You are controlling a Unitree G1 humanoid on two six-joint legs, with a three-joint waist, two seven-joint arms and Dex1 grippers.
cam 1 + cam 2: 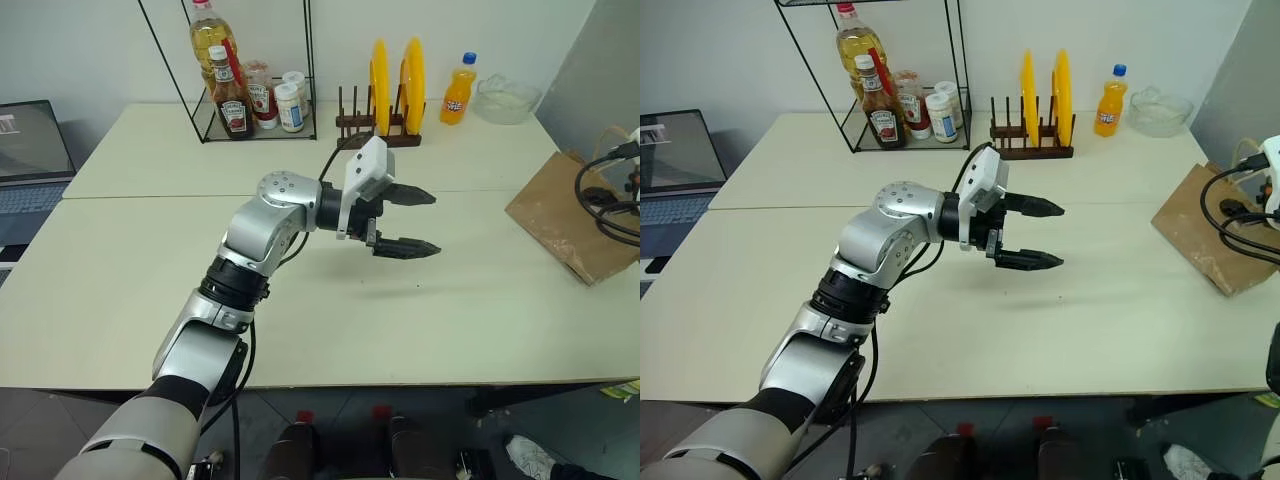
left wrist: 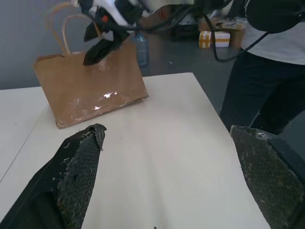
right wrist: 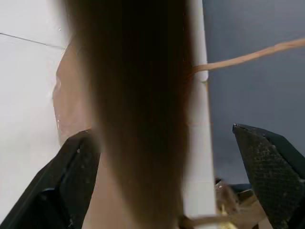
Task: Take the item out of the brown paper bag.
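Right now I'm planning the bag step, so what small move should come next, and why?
Probably ease the open right gripper down to the bag's top edge and take hold there. It hangs at the bag with fingers spread on either side of a brown edge. The left gripper is open over bare table, apart from the bag.

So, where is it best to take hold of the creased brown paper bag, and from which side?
Probably at the thin light-brown cord handles, from above. The creased brown paper bag stands at the white table's right edge, handles looping up over its open top, and its flat walls offer little to pinch. The open right pincer hangs there.
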